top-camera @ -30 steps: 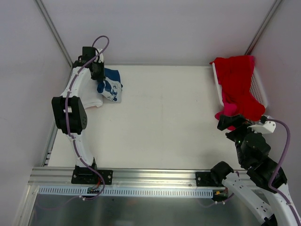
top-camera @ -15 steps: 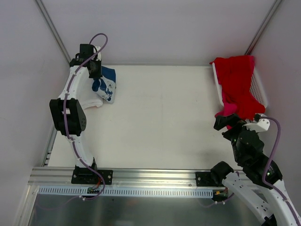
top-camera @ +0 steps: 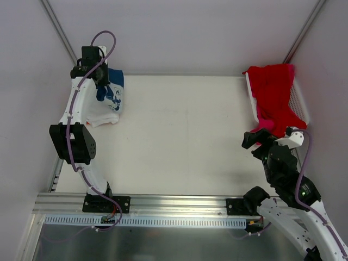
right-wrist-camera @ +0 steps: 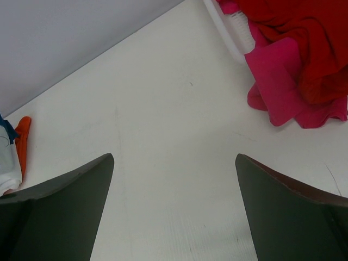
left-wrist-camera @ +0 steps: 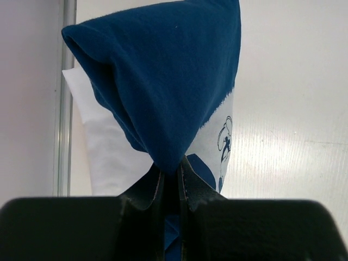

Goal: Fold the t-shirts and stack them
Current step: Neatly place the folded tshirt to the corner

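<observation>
Clearly left gripper (left-wrist-camera: pixel 171 169) clamps the navy t-shirt (left-wrist-camera: pixel 163 81), apparently aloft — right gripper (right-wrist-camera: pixel 174 159), jaws apart.

The navy t-shirt (left-wrist-camera: pixel 163 81) is soft matt cloth with a smooth white print. The red t-shirt (right-wrist-camera: pixel 304 32) and pink t-shirt (right-wrist-camera: pixel 283 81) are matt cloth too. The table (top-camera: pixel 185 136) is matt white, faintly scratched. The rail (top-camera: pixel 179 202) is dull metal.

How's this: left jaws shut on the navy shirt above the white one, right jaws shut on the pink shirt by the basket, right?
Not quite. The right jaws are open and hold nothing; the right wrist view shows the pink shirt lying apart from them, by the basket. The rest stands: left jaws shut on the navy shirt above the white shirt.
</observation>
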You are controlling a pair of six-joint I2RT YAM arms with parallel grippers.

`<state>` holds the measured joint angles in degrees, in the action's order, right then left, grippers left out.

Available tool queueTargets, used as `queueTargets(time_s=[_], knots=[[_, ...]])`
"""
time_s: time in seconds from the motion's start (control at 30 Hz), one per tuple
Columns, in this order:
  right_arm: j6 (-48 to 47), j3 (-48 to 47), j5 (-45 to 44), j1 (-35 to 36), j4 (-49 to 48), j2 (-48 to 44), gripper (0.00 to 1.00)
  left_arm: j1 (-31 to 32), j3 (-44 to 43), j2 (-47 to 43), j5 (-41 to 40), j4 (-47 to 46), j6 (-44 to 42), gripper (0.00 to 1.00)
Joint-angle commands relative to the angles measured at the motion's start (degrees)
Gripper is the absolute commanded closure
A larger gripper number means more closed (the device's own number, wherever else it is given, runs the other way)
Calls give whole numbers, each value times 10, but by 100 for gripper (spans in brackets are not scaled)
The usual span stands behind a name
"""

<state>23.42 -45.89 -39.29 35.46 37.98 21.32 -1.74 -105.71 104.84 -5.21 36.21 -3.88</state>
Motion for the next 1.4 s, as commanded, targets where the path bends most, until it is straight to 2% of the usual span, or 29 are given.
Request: queueTargets(time_s=[0.0, 0.4, 0.63, 0.9, 1.07, 1.37], knots=[[-5, 1, 10, 0, -31, 14, 1, -8, 8, -33, -29, -17, -10, 100], [-21, -6, 18, 0, -35, 31, 1, -12, 64, -9, -68, -45, -39, 100], [-44, -24, 22, 0, -36, 46, 1, -14, 101, -7, -156, -76, -60, 100], [-40, 4, 25, 0, -35, 34, 1, -24, 115, 14, -217, -98, -64, 100], [-38, 13, 23, 0, -34, 30, 1, -45, 116, 32, -212, -100, -45, 100], [-37, 26, 21, -2, -35, 32, 1, -103, 109, 61, -119, -99, 11, 100]])
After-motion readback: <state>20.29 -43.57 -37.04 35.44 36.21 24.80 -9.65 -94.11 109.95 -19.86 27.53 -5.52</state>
